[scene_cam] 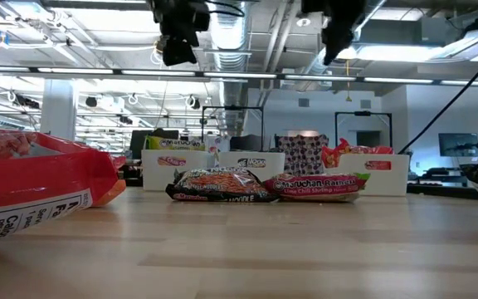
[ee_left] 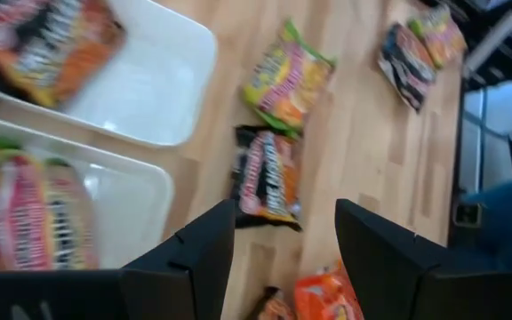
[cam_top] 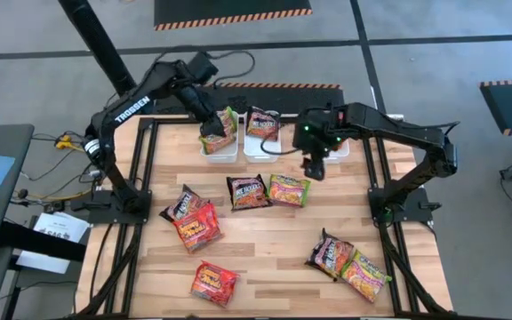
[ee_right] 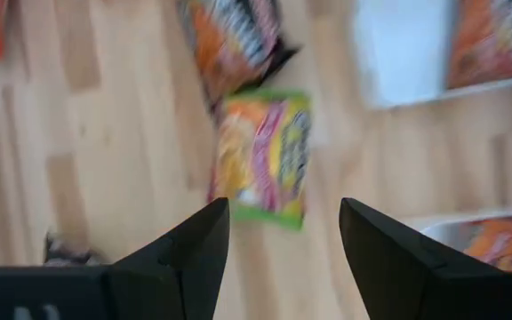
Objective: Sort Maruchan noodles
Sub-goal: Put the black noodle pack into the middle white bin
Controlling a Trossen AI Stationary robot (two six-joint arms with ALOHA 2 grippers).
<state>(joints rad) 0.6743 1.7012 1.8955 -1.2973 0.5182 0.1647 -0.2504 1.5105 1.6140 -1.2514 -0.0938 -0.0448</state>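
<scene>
Two dark six-joint arms reached in over the pale wooden table (cam_top: 274, 244) from the upper left and right of the overhead frame. Along the table's upper edge sat three white rectangular plastic trays: the left tray (cam_top: 220, 149) held a green-yellow crinkly noodle packet (cam_top: 224, 127), the middle tray (cam_top: 260, 148) a dark brown-black packet (cam_top: 263, 124), and the right tray (cam_top: 340, 148) lay mostly under the right arm. The left gripper (ee_left: 284, 233) hung above the left tray, its fingers spread and holding nothing. The right gripper (ee_right: 284, 233) hung at the right tray's near edge, fingers likewise parted and empty. Loose packets lay across the boards: a dark one (cam_top: 248, 191) touching a green-yellow one (cam_top: 289, 190) at centre, a red one (cam_top: 197, 226) at left, another red (cam_top: 213, 283) at the bottom, and a dark (cam_top: 331, 253) and green-yellow pair (cam_top: 364, 274) at lower right
</scene>
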